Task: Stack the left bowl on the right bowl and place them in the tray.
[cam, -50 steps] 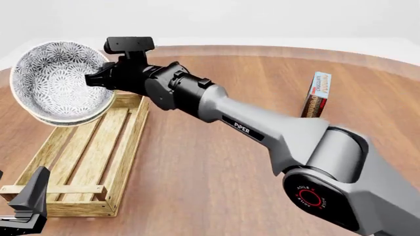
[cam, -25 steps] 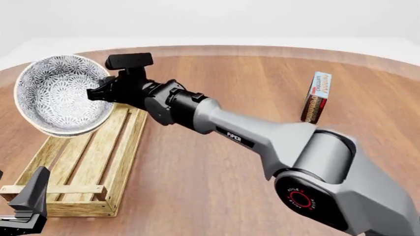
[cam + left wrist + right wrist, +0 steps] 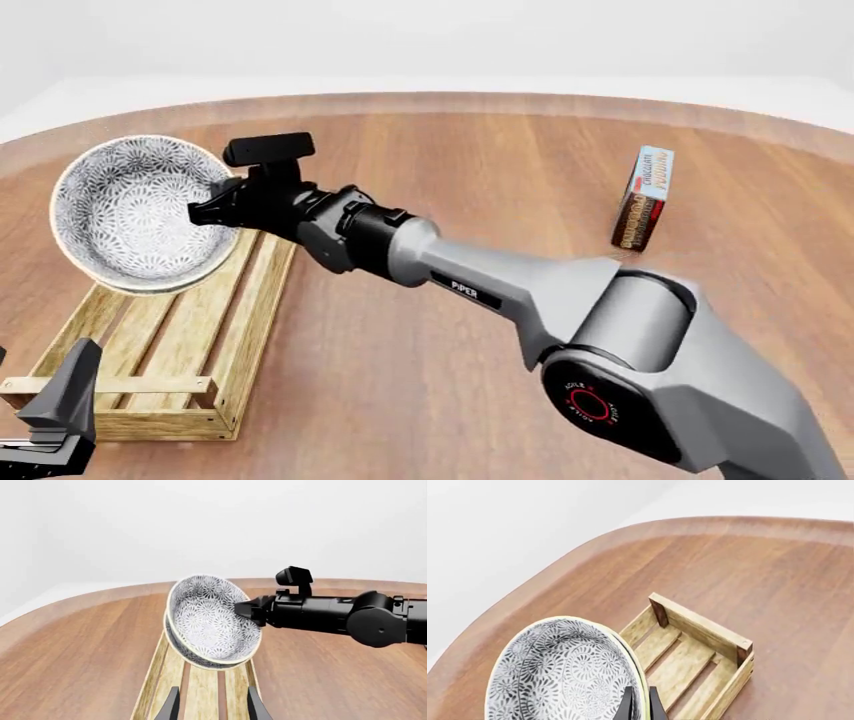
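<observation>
Two patterned bowls, nested one in the other, hang tilted on their side above the far end of the light-wood tray. My right gripper is shut on their rim and holds them clear of the slats. The right wrist view shows the bowls at my right gripper, with the tray beyond. In the left wrist view the bowls hang over the tray, held by the right gripper. My left gripper is open and empty at the tray's near end, low at the left of the front view.
A chocolate box stands upright on the right side of the round wooden table. The right arm stretches diagonally across the table's middle toward the tray.
The right arm has lowered the stacked bowls toward the tray and brought them slightly rightward. The left gripper has not moved.
</observation>
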You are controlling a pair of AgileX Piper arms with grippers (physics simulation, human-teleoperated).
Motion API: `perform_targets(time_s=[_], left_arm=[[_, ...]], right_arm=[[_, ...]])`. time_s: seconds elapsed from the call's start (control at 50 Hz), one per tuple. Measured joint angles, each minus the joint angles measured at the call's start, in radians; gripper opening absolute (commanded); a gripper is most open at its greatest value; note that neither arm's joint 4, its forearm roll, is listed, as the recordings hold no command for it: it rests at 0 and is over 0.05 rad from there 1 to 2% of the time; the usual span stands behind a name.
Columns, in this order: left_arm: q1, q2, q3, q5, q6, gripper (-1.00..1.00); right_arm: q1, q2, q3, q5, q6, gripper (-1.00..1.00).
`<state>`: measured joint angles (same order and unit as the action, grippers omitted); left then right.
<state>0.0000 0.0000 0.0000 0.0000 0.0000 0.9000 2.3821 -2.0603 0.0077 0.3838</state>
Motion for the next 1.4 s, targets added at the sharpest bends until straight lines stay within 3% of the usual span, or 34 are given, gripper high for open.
perform_targets(time_s=[1.4], left_arm=[[0.0, 0.0, 0.0, 0.0, 0.0, 1.0]], right_arm=[[0.026, 0.148, -0.104, 0.047, -0.008, -1.0]])
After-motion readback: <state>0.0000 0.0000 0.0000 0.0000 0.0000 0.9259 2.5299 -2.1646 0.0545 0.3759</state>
